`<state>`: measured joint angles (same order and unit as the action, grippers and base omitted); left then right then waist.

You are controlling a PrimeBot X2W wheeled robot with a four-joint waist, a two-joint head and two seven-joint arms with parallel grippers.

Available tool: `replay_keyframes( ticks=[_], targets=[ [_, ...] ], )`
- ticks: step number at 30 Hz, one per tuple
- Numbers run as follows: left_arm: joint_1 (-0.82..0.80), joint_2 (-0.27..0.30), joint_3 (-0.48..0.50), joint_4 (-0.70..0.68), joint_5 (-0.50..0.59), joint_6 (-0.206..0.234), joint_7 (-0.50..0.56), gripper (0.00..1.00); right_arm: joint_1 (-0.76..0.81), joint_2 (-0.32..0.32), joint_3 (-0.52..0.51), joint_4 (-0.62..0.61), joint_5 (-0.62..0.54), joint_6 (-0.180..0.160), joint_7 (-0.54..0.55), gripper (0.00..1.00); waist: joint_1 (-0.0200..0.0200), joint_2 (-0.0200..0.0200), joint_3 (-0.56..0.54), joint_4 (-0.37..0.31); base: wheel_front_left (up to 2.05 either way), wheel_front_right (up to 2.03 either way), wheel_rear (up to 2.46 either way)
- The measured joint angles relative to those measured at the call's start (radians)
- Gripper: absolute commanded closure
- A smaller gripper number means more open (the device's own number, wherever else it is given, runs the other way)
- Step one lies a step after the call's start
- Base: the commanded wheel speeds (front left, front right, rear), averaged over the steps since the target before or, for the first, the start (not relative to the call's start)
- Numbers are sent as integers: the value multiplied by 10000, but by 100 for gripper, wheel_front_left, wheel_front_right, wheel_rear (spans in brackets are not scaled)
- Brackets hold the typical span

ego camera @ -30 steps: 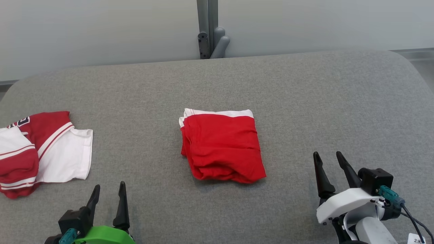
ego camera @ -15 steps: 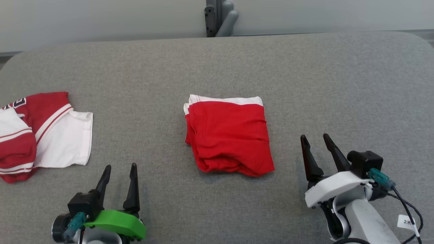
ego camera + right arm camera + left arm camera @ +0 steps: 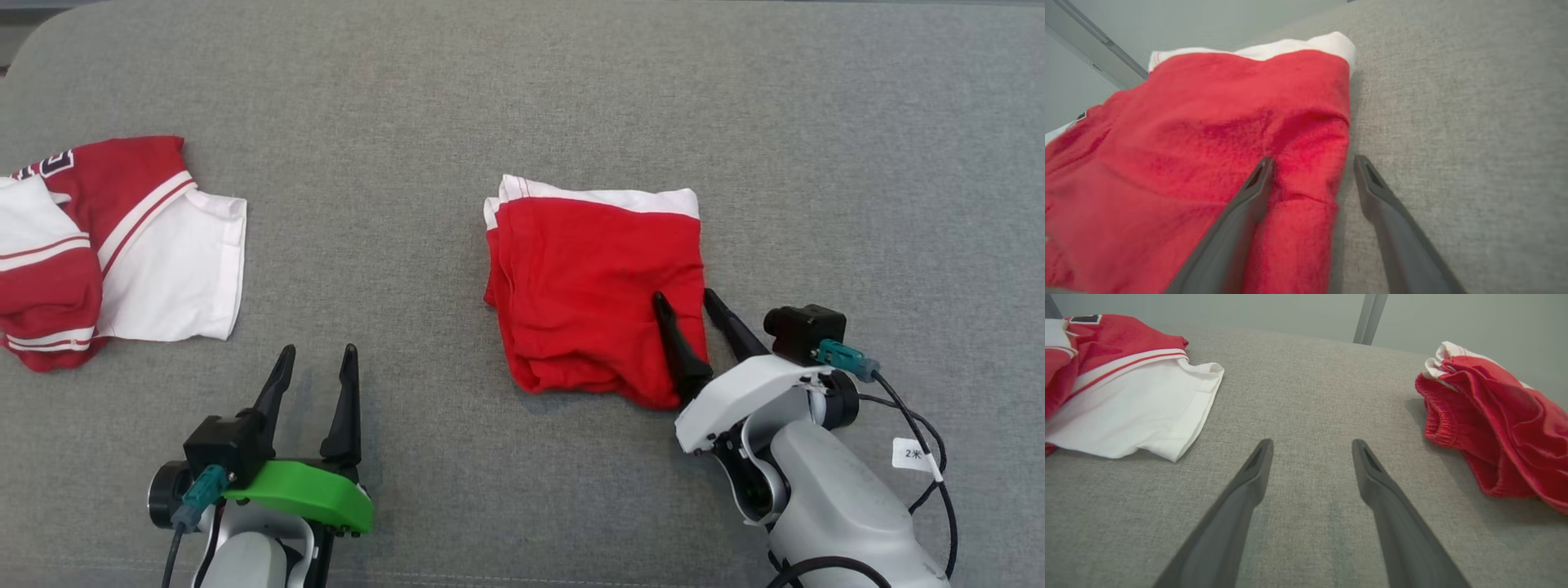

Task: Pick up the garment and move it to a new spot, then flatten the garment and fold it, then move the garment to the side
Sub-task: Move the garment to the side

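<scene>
Item: folded red garment, white band at far edge; flat on grey table, folding apparently done, move to the side pending.
Right gripper: fingers spread, empty, astride garment's right edge, one over the red cloth, the other just beside it; contact unclear.
Left gripper: spread, empty, well left of garment.
Red-and-white shirt: farther left of garment.
Handling: lower, slip outer finger under all layers, pinch whole stack, lift slightly, carry level, keep folds.

A grey fabric bench carries a folded red garment; a red-and-white jersey lies well left of it.
</scene>
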<state>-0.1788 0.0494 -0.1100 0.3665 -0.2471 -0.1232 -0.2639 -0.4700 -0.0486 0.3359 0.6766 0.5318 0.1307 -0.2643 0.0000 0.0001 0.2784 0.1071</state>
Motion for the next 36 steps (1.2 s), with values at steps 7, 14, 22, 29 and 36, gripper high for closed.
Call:
replay_keyframes(
  ticks=[7, 14, 22, 29, 36],
  targets=[
    [-51, 0, 50, -6, 2, 2, 0, 0, -722, -79, 610, 863, 765, -6, -27, 100, 0, 0, 180, 281, 0, 0, 0],
    [60, 0, 117, -12, 59, 2, 0, 0, -537, -107, 161, 683, 631, 2, -8, 100, 0, 0, -68, 5, 0, 0, 0],
    [270, -2, 169, 2, 343, -13, 0, 0, 173, -151, -462, 336, 435, 0, 0, 100, 0, 0, -473, -921, 0, 0, 0],
    [423, -2, 219, 121, 353, -44, 0, 0, 732, -159, -587, 299, 230, 0, 2, 100, 0, 0, -848, -2379, 0, 0, 0],
    [453, -6, 186, 96, 351, -56, 0, 0, 863, -146, -334, 188, 221, 0, 2, 100, 0, 0, -1094, -4016, 0, 0, 0]
  ],
)
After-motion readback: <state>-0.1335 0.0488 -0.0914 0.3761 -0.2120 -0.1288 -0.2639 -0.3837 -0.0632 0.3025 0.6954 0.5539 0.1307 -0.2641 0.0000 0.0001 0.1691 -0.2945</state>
